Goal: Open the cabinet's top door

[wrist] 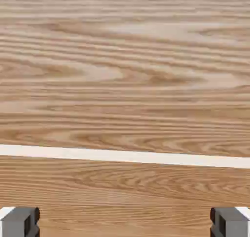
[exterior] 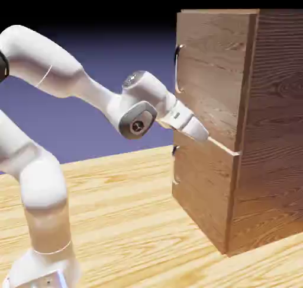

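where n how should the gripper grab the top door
Probably best by the slim upright handle near the far edge of the top door, coming from the front. It bows out from the panel and runs vertically, so the open gripper would likely do well with one finger on each side of the bar.

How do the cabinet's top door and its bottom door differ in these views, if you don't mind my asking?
The top door is taller; the bottom door is shorter. The top door's handle is longer than the bottom door's handle. Both doors are brown wood-grain and shut.
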